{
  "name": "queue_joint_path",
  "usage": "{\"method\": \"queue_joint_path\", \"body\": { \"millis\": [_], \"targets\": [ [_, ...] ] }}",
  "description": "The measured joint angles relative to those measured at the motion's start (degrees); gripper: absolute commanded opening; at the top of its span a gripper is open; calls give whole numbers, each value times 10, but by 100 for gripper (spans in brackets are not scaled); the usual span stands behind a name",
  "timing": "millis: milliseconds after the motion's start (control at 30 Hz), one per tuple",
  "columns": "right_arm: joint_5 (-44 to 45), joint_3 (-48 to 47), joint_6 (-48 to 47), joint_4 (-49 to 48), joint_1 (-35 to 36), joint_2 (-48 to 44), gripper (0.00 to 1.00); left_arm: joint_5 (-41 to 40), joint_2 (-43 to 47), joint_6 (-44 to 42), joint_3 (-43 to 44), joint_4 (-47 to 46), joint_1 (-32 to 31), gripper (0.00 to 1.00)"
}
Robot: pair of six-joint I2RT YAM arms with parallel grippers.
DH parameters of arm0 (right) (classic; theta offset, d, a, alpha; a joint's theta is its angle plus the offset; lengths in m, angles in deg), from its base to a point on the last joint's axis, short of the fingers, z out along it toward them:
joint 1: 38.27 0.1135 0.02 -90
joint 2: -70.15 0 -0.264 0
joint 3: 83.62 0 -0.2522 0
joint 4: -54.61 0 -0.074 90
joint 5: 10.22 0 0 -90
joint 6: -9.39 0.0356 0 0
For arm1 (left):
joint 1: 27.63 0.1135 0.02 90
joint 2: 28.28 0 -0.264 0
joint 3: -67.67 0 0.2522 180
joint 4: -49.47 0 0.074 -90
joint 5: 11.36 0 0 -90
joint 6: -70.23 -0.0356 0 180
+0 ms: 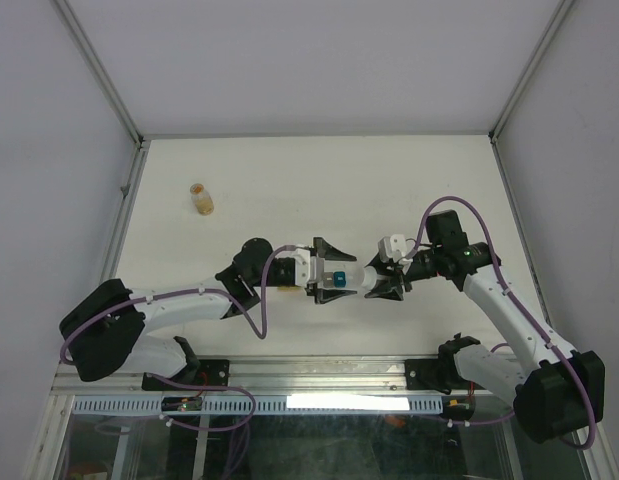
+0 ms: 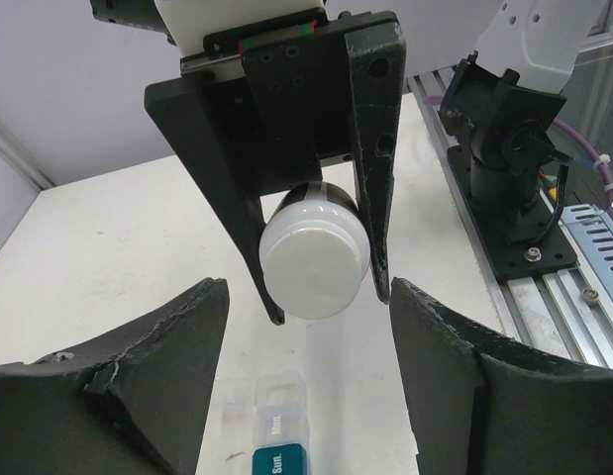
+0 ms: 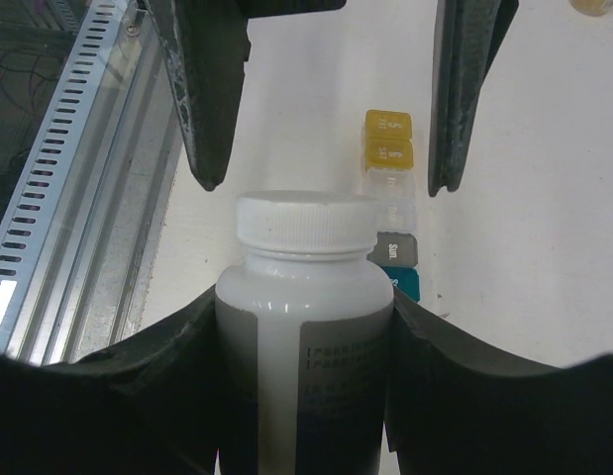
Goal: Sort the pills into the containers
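Observation:
My right gripper is shut on a white pill bottle and holds it level above the table, its white cap pointing at my left gripper. The left gripper is open, its fingers spread to either side just ahead of the cap, not touching it. The containers, a strip of yellow, clear, grey and teal compartments, lie on the table below the bottle. They also show in the left wrist view, and their teal cell shows in the top view.
A small vial of orange pills stands at the far left of the white table. A metal rail runs along the table's near edge. The right arm's base is bolted there.

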Motion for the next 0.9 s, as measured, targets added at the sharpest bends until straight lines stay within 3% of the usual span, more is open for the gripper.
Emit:
{"method": "queue_joint_path", "body": {
  "millis": [233, 467, 767, 900],
  "targets": [
    [0, 0, -1, 0, 0, 0, 0, -6, -17, -2, 6, 3, -15, 66],
    [0, 0, -1, 3, 0, 0, 0, -22, -24, -10, 7, 3, -26, 57],
    [-2, 0, -1, 5, 0, 0, 0, -29, -27, -10, 15, 5, -30, 55],
    [-2, 0, -1, 5, 0, 0, 0, -33, -33, -10, 21, 6, -30, 47]
  ]
}}
